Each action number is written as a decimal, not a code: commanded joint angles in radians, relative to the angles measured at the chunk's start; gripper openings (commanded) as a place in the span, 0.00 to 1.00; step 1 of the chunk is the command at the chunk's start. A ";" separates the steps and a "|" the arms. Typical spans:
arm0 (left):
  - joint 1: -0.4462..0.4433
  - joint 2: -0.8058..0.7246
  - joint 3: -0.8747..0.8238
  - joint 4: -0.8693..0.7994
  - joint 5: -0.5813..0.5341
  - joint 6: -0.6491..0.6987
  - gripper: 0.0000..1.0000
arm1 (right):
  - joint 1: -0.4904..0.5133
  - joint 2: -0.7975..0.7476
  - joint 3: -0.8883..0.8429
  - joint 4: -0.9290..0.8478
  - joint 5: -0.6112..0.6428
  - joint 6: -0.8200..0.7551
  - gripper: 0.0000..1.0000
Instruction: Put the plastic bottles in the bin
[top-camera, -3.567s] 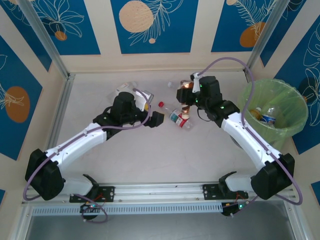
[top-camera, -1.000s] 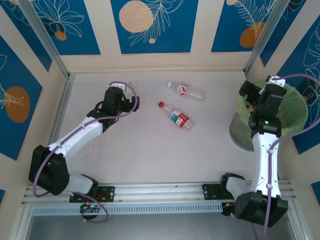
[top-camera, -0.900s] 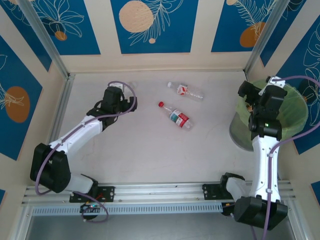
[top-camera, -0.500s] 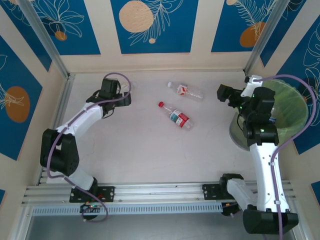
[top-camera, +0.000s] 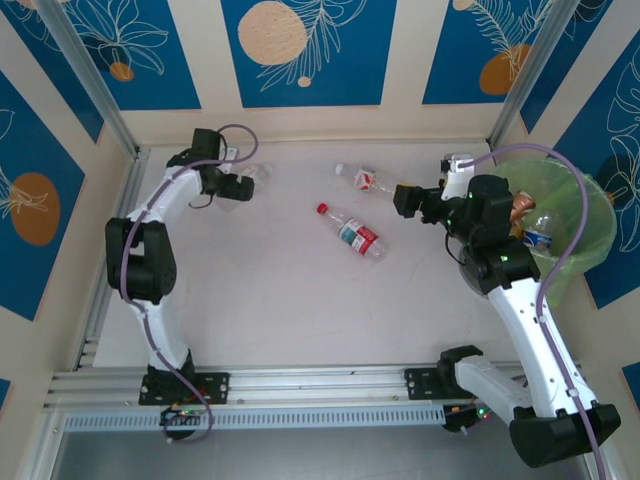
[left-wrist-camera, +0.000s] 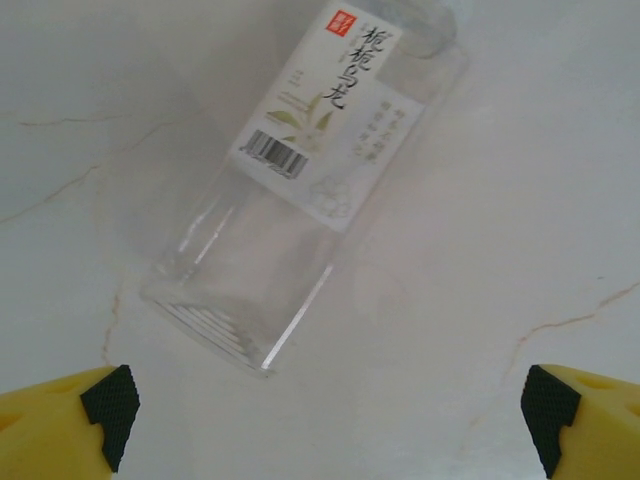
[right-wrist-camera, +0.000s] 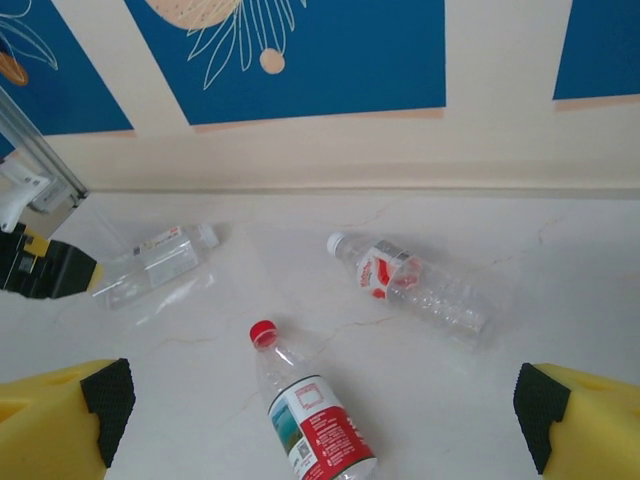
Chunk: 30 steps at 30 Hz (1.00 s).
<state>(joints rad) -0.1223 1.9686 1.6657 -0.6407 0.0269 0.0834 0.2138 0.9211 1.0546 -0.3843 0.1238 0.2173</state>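
At far-left of table (top-camera: 300, 305), L gripper (left-wrist-camera: 328, 410) hangs low over the white-label bottle (left-wrist-camera: 300, 170). Jaws are spread wide w/ nothing between them. That bottle is clear & square-sided, lies on its side, base toward the gripper, just beyond the fingertips. Mid-table on the far side, two more lie flat & apart from each other: red-cap bottle (right-wrist-camera: 312, 412) nearer, white-cap bottle (right-wrist-camera: 418, 282) w/ red label farther & to the right. R gripper (top-camera: 403, 199) sits above the table between those two and the bin (top-camera: 598, 245), facing left toward them, also wide open & empty. Bin stands at right edge w/ green liner (top-camera: 580, 195). Inside it are a brown-label bottle (top-camera: 520, 208) & a blue-label bottle (top-camera: 540, 238).
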 joint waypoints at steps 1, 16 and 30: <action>0.025 0.074 0.107 -0.141 0.052 0.142 1.00 | 0.012 0.000 -0.039 0.029 0.011 0.033 1.00; 0.050 0.360 0.432 -0.336 0.008 0.327 1.00 | 0.027 -0.025 -0.093 0.009 0.059 0.100 1.00; 0.052 0.450 0.488 -0.350 0.002 0.390 0.87 | 0.028 -0.028 -0.099 -0.011 0.082 0.129 1.00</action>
<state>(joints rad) -0.0837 2.3936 2.1117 -0.9745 0.0437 0.4541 0.2356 0.9108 0.9531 -0.3939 0.1879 0.3260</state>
